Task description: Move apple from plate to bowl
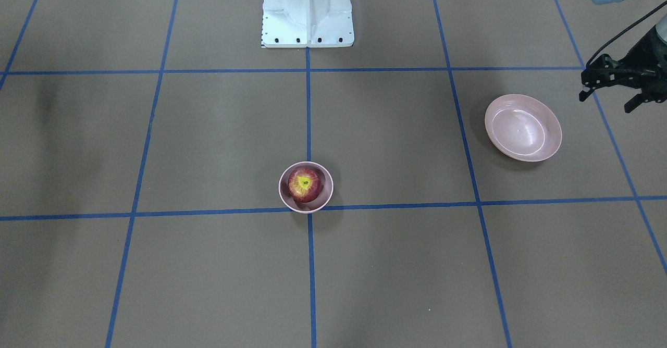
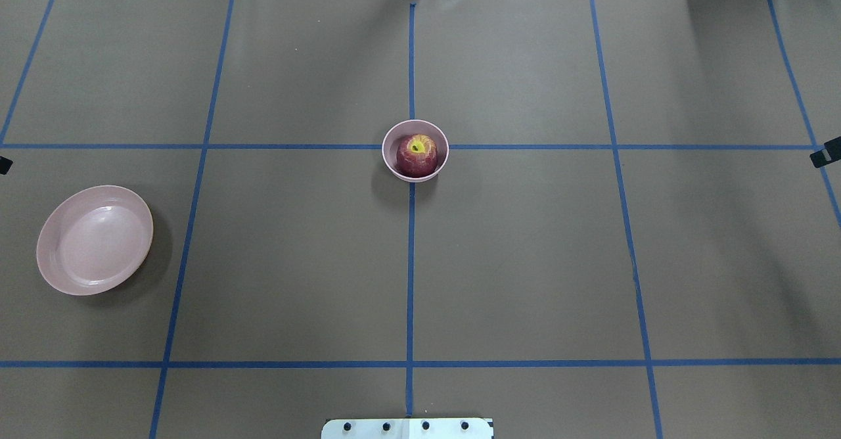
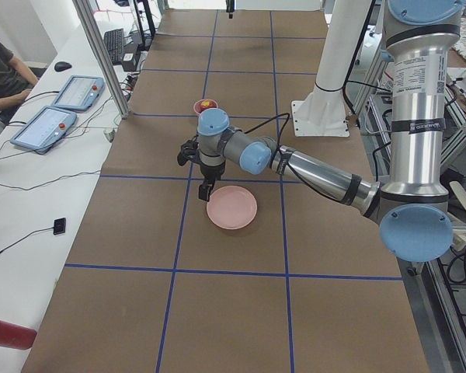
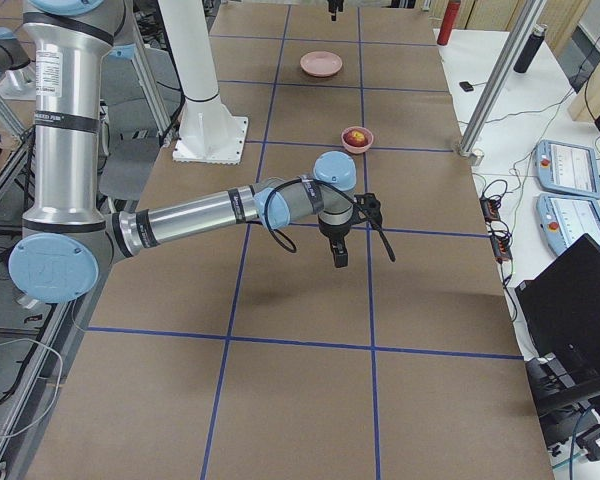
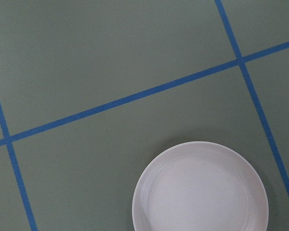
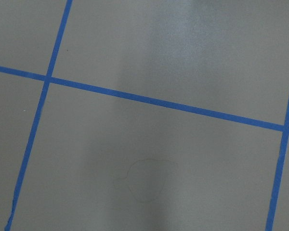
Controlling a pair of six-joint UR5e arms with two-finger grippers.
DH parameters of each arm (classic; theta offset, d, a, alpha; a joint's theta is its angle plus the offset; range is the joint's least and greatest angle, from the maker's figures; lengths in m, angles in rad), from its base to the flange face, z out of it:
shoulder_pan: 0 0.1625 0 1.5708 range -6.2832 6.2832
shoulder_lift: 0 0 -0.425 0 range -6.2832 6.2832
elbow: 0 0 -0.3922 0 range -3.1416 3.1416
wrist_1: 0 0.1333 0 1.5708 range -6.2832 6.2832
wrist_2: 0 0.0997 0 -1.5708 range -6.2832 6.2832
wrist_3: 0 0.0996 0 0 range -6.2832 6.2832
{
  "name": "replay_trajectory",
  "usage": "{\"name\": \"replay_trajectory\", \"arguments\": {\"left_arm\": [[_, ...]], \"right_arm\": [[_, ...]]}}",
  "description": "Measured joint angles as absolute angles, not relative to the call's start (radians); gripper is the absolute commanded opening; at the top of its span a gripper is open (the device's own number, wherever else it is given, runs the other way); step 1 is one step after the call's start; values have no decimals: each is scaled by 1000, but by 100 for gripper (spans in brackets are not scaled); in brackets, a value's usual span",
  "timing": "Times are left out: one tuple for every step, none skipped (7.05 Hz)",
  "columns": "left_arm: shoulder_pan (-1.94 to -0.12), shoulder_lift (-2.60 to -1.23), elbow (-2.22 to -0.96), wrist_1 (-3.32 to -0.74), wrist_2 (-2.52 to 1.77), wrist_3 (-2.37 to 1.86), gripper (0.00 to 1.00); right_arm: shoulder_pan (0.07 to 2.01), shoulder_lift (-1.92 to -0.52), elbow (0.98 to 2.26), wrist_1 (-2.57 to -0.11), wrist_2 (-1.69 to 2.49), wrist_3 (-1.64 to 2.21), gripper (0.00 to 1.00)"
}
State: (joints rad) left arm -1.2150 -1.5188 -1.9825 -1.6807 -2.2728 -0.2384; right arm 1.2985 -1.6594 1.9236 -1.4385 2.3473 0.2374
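Left gripper (image 1: 605, 102): fingers spread, gripping nothing, hanging near the counter's left edge, just beside the wide, shallow, glossy pale pink plate (image 1: 523, 127). Right gripper (image 4: 338, 252): near the right edge, fingers spread, gripping nothing. Dark red apple (image 1: 305, 184), yellow stem patch up, sits inside the small, deep pale pink bowl (image 1: 283, 194), midway between those 2 edges.

the apple (image 4: 356, 134) sits in the bowl (image 4: 357, 149), plate (image 4: 321, 64) well beyond.
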Motion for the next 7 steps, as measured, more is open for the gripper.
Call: {"name": "replay_trajectory", "arguments": {"left_arm": [[-1215, -1518, -1980, -1681, -2272, -236, 99], [-1214, -1519, -1972, -1682, -2272, -235, 99], [-1214, -1520, -1964, -1688, -2273, -236, 99], [-1214, -1521, -1964, -1696, -2273, -238, 99], [-1214, -1521, -1961, -1699, -2273, -239, 99], [-1214, -1521, -1959, -1701, -2273, -239, 99], [-1214, -1520, -1958, -1701, -2273, -239, 99]], "right_arm": [[1292, -1663, 1922, -1439, 2344, 238, 100], [1288, -1665, 1921, -1439, 2341, 239, 100], [1288, -1665, 1922, -1439, 2339, 239, 100], [1287, -1665, 1921, -1439, 2338, 239, 100], [1287, -1666, 1919, -1439, 2338, 239, 100], [1287, -1666, 1919, -1439, 2338, 239, 100], [1287, -1665, 1919, -1439, 2338, 239, 100]]}}
